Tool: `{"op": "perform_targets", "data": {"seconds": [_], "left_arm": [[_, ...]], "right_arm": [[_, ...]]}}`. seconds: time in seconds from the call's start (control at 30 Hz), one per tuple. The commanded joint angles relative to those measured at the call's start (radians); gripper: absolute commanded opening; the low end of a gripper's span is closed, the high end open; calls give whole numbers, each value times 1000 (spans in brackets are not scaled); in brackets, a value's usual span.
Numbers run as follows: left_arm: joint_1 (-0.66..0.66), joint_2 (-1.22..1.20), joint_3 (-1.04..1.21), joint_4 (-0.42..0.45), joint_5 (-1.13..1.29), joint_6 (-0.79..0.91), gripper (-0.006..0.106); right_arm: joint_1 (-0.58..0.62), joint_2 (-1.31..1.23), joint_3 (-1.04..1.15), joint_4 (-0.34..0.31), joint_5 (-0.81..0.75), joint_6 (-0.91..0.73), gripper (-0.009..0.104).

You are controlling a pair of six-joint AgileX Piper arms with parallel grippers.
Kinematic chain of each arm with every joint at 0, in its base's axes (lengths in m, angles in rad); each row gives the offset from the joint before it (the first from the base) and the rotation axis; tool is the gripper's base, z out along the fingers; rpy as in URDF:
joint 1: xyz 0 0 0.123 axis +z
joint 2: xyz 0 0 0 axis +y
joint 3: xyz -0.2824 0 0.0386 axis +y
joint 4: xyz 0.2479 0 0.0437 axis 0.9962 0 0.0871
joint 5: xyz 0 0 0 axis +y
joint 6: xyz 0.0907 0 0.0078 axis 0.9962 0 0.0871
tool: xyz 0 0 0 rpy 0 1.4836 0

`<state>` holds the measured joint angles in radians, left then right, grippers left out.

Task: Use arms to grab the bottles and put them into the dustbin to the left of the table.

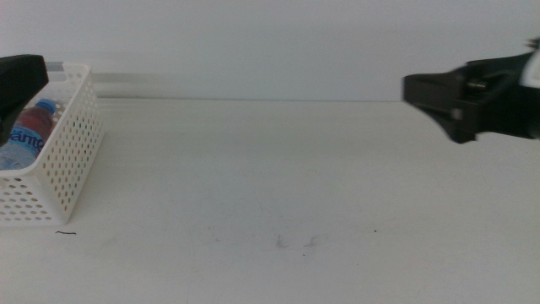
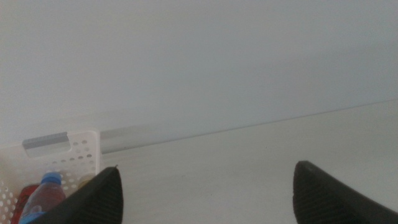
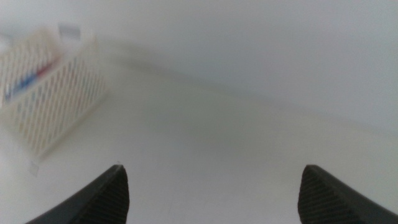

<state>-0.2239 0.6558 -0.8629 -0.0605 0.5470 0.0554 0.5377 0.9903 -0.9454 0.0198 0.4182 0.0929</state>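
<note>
Nearest to the camera, the table (image 1: 278, 186) lies bare and white, with only some faint scuff marks near the front edge. No bottle stands on it in any view.

A little farther, at the left side, the dustbin (image 1: 72, 160) rests on the table, a white basket with holes in its walls. Inside it lies the water bottle (image 1: 29, 135) with blue cap and blue label, and something red shows just beside it. In the left wrist view a bit of yellow also shows behind the basket wall, but it is too small to name. So I judge the bottles are already in the dustbin and the task is close to finished.

The left gripper (image 1: 18, 84) hangs in front of the dustbin, at the picture's left edge. In its own wrist view the two jaws stand wide apart with nothing between them, and the dustbin shows just beside one jaw. This arm is much nearer to the basket than the other.

The right gripper (image 1: 439, 97) hovers above the table at the far right, well apart from the dustbin, and it points toward the left. Its wrist view is blurred, yet the jaws are clearly spread wide and they hold nothing. The dustbin lies far ahead of it, with its long side running away from this gripper.

If anything remains, I think it is only to pull both arms back.
</note>
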Motion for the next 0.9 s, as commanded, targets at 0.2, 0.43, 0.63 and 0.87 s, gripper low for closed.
{"op": "perform_targets", "data": {"seconds": [0.2, 0.43, 0.63, 0.87], "left_arm": [[-2, -29, 43, -23, -53, -1, 94], [71, -207, 372, -45, -397, -1, 94], [159, -425, 636, -45, -446, -1, 94], [219, -637, 858, -41, -444, -1, 94]], "right_arm": [[-239, -362, 397, -20, -370, -3, 88], [-450, -740, 751, -29, -308, -3, 88], [-556, -981, 945, 17, -253, -3, 88], [-564, -990, 945, -8, -232, -3, 88]]}}
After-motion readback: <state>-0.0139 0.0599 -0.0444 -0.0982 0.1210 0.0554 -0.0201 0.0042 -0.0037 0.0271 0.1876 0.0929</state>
